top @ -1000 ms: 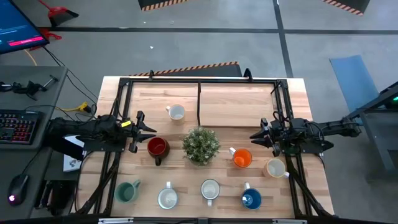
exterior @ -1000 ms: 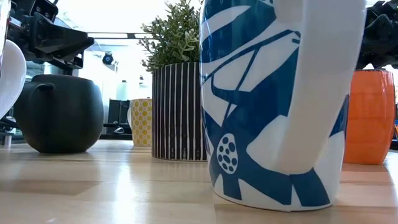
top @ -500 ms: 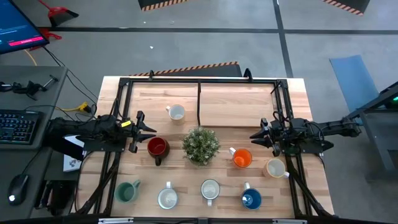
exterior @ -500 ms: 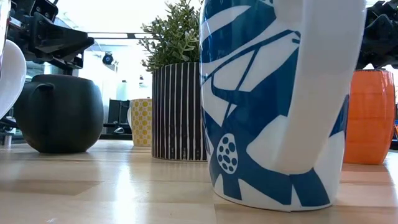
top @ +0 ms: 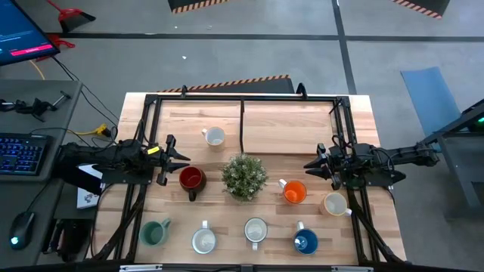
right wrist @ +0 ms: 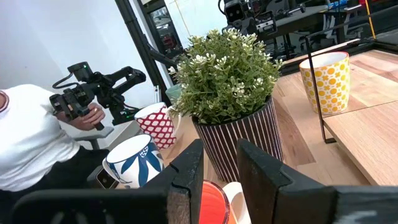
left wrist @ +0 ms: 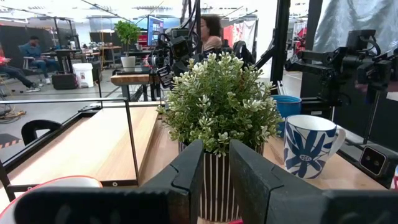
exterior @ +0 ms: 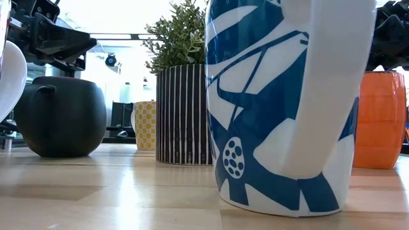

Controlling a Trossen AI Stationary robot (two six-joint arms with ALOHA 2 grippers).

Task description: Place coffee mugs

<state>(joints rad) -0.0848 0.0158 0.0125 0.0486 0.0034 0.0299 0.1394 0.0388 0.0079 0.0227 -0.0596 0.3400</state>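
Eight mugs stand around the plant (top: 244, 176) on the table (top: 280, 125); both arms hover, holding nothing.

Left gripper (top: 184, 157) hangs just beside the red mug (top: 190, 179), right gripper (top: 310, 166) near the orange mug (top: 293, 192); each pair of jaws stands narrowly apart. Cream mug (top: 336, 204) sits under the right arm. Green mug (top: 155, 232), two pale mugs (top: 203, 241), and blue mug (top: 305, 242) line the near edge; a white mug (top: 215, 137), apparently yellow-spotted, stands farther back.

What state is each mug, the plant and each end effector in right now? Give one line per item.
Left end effector: open, holding nothing, beside red mug.
Right end effector: open, holding nothing, beside orange mug.
Red mug: upright.
Orange mug: upright.
Blue mug: upright.
Potted plant: upright, mid-table.
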